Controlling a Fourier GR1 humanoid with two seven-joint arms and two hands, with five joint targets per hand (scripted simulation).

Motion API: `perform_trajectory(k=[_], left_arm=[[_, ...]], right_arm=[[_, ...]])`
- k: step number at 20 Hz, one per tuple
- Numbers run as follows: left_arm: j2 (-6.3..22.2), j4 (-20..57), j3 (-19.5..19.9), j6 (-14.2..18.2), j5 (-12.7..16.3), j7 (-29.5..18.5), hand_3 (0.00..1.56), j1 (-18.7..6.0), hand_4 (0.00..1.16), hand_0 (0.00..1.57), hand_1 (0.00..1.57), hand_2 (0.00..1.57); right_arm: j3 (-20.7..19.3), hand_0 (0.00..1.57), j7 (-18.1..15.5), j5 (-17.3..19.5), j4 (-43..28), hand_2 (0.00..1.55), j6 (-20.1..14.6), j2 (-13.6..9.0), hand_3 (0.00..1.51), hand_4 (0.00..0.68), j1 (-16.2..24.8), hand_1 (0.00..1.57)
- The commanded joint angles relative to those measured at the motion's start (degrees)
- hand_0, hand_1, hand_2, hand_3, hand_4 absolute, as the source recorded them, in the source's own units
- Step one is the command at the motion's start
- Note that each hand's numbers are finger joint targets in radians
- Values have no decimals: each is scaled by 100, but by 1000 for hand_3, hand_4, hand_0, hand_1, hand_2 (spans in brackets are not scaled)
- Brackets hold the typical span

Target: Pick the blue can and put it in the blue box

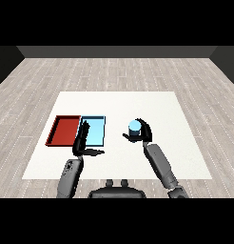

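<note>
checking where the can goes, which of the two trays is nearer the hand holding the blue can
The light blue tray: it lies to the right of the red tray, on the side toward the right hand, which curls round the blue can.

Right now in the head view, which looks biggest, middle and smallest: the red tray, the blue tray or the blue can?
1. Red tray and light blue tray: they look about alike, and the left hand hides part of the blue one.
2. Blue can, held in the right hand, is clearly smallest.
</note>
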Motion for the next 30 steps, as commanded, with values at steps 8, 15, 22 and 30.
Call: perform_trajectory(k=[8, 15, 22, 30], left_arm=[[-12, 633, -531, 361, 466, 66, 0, -607, 0, 0, 0, 0], [-12, 729, -1197, 1101, 620, 407, 0, -1324, 0, 0, 0, 0], [-12, 1245, -1897, 1497, 839, -20, 0, -1250, 0, 0, 0, 0], [-12, 1467, -2176, 1749, 1196, 131, 0, -1472, 0, 0, 0, 0]], right_arm=[[-242, 1472, 175, 501, -187, 1473, 253, 383, 1382, 560, -131, 1472], [-341, 1445, 138, 693, -261, 1473, 442, 482, 1391, 571, -128, 1445], [58, 1450, 537, 419, -192, 1464, 72, 557, 1374, 550, -611, 1450], [220, 1423, 105, 177, -176, 1460, 259, 560, 1374, 560, -393, 1423]])
